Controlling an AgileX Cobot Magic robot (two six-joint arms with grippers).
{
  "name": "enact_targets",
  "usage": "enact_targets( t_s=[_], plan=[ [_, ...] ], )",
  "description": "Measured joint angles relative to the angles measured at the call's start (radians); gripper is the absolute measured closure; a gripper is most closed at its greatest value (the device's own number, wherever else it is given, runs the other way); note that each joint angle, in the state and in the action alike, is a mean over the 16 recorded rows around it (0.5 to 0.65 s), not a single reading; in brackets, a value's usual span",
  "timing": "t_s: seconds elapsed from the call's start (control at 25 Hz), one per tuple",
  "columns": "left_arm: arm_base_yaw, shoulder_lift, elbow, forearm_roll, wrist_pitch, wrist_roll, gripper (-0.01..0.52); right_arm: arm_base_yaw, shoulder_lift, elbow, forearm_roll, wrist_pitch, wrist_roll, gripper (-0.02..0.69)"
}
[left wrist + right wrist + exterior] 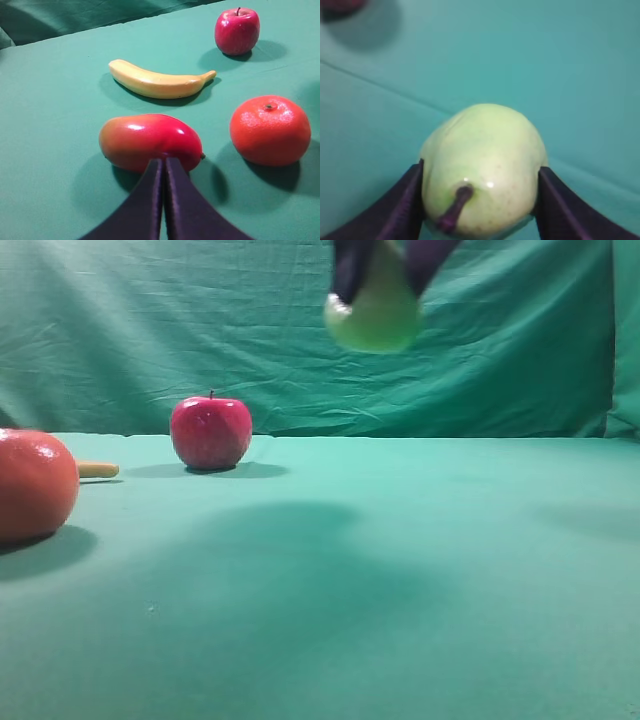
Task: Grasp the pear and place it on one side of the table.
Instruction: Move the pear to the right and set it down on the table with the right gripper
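The yellow-green pear (375,312) hangs high above the teal table (400,570), near the top middle of the exterior view. My right gripper (385,270) is shut on the pear, its dark fingers pressing both sides. In the right wrist view the pear (482,167) fills the gap between the fingers (402,205), its brown stem pointing at the camera. My left gripper (164,162) is shut with nothing in it, tips just above a red-yellow mango (150,141).
A red apple (210,432) stands at the back left of the table. A large orange fruit (35,485) sits at the left edge, with a banana tip (97,470) behind it. The left wrist view shows the banana (160,82), apple (237,31) and orange fruit (270,130).
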Motion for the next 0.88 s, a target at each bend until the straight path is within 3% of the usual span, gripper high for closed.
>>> enact_targets(
  t_s=[0.28,0.48,0.88],
  plan=[
    [0.000,0.000,0.000,0.000,0.000,0.000,0.514,-0.102,-0.013,0.173,-0.001,-0.152,0.001,0.259],
    [0.000,0.000,0.000,0.000,0.000,0.000,0.514,-0.115,0.011,0.207,-0.001,-0.220,0.001,0.191],
    [0.000,0.000,0.000,0.000,0.000,0.000,0.514,-0.116,-0.039,0.146,0.001,-0.086,0.001,0.066]
  ],
)
